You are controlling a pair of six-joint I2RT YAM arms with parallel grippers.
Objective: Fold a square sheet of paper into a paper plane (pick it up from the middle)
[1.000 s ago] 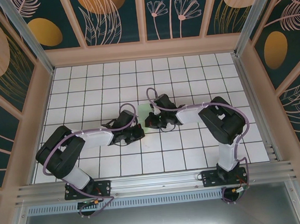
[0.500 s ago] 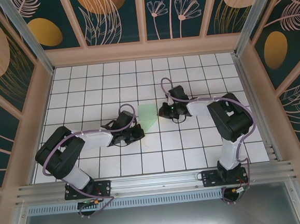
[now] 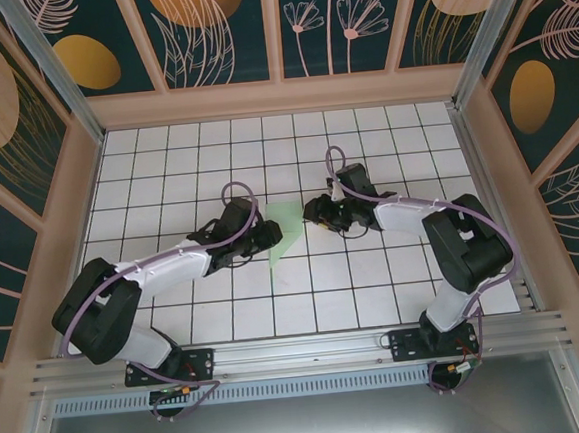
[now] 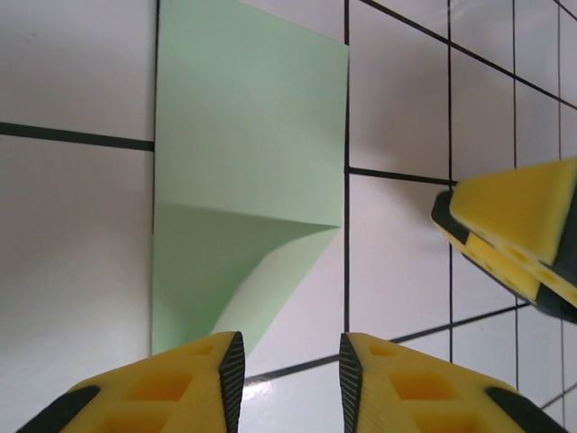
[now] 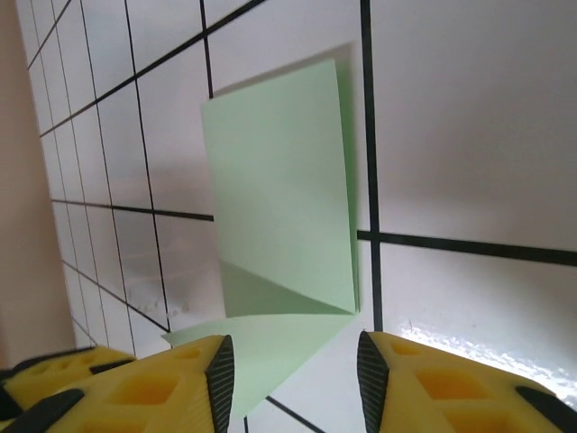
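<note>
Left wrist view: the half-folded square sheet of paper (image 4: pixel 248 135) lies on the tiled table (image 4: pixel 72 72), just ahead of the left gripper (image 4: pixel 288 361). Its fingers and those of the right gripper (image 5: pixel 293 361) stand parted, empty. We judge the paper light and limp; we would pinch its middle fold gently.

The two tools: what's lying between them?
The folded green paper lies between the left tool and the right tool; the overhead view shows it.

Bright even light; soft shadows; glare on glossy tiles (image 5: pixel 442 341); wrist foregrounds slightly soft.
</note>
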